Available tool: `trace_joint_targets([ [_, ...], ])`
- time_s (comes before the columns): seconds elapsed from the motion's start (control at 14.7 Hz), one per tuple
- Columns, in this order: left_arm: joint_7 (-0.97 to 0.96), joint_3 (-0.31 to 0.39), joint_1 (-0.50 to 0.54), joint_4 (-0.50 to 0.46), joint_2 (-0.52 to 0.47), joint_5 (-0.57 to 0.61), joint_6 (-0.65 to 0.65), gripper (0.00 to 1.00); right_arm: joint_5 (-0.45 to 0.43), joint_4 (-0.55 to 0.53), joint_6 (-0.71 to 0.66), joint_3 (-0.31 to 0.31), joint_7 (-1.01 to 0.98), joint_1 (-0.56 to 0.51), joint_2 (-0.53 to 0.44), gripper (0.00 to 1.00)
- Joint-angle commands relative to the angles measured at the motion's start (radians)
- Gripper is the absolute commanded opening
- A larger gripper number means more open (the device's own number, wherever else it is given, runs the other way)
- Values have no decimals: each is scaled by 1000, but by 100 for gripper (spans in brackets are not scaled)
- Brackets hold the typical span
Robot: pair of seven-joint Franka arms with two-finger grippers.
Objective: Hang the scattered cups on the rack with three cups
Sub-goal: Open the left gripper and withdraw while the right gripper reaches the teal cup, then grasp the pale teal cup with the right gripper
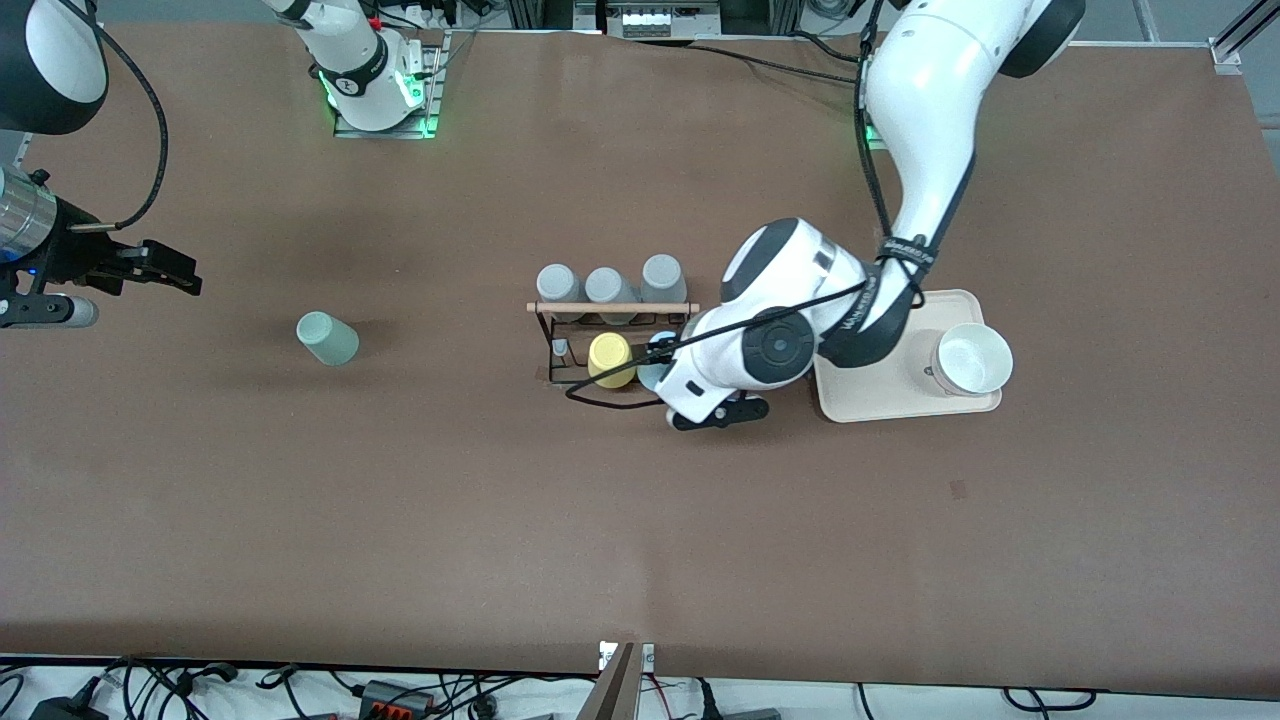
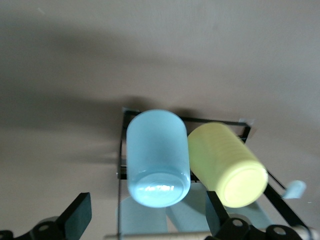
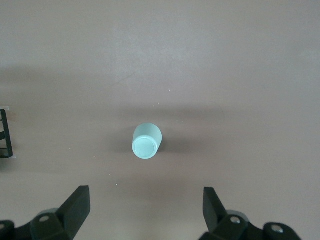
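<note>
The light blue cup (image 2: 157, 157) sits upside down on the black wire rack (image 1: 612, 340) beside a yellow cup (image 2: 227, 167); in the front view it (image 1: 655, 365) is mostly hidden under the left hand. My left gripper (image 2: 147, 215) is over the rack, open, with its fingers (image 2: 77, 215) on either side of the blue cup and apart from it. The mint green cup (image 1: 327, 338) lies on the table toward the right arm's end. My right gripper (image 1: 165, 272) is open and empty above the table near that cup, which shows in the right wrist view (image 3: 146, 141).
Three grey cups (image 1: 605, 287) hang on the rack under its wooden rod (image 1: 612, 307). A cream tray (image 1: 880, 400) with a white bowl (image 1: 970, 360) lies beside the rack toward the left arm's end. The rack's edge (image 3: 5, 135) shows in the right wrist view.
</note>
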Motion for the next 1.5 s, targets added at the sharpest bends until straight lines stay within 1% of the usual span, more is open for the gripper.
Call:
trace_joint_targets([
  [0.0, 13, 1, 55, -18, -142, 26, -107, 100, 0, -6, -3, 2, 0, -11, -7, 100],
  [0.07, 11, 11, 61, -30, -187, 26, -145, 100, -1, -5, -8, 2, -7, -8, 2, 100],
  [0.14, 13, 38, 81, -30, -236, 43, -196, 100, 0, 0, -26, 2, 0, -7, 11, 100],
  [0.2, 25, 49, 119, -30, -270, 75, -236, 100, 6, 6, -34, 3, 2, -5, 13, 100],
  [0.34, 21, 55, 172, -29, -322, 115, -250, 100, 6, 14, -39, 5, -13, -4, 36, 100],
  [0.41, 19, 49, 205, -29, -350, 118, -285, 100, 6, 15, -40, 5, -12, -4, 41, 100],
  [0.48, 28, 42, 242, -24, -371, 115, -364, 100, 6, 15, -40, 5, -4, -2, 50, 100],
  [0.55, 81, 45, 267, -20, -376, 117, -440, 100, 6, 11, -40, 5, -1, -2, 67, 100],
  [0.68, 174, 63, 281, -18, -376, 117, -509, 100, -6, -15, -22, 5, 0, 1, 82, 100],
  [0.75, 220, 60, 320, -18, -376, 106, -535, 100, -12, -32, 6, 3, 0, 5, 84, 100],
  [0.82, 275, 55, 348, -20, -376, 107, -535, 100, -18, -60, 47, 5, 2, 1, 87, 100],
  [0.96, 346, 55, 354, -29, -384, 120, -548, 100, -17, -124, 130, 3, 0, -7, 88, 100],
  [1.02, 385, 55, 363, -50, -399, 118, -548, 100, -17, -155, 165, 3, 2, -7, 88, 100],
  [1.16, 421, 61, 364, -136, -457, 121, -528, 100, -17, -218, 262, 3, 2, -4, 93, 100],
  [1.23, 421, 60, 364, -221, -511, 135, -500, 100, -17, -251, 308, 3, 3, 1, 100, 100],
  [1.37, 418, 51, 362, -463, -675, 173, -358, 100, -17, -299, 360, 5, 42, 5, 122, 100],
  [1.43, 418, 49, 362, -551, -736, 173, -301, 100, -17, -310, 375, 7, 56, 5, 128, 100],
])
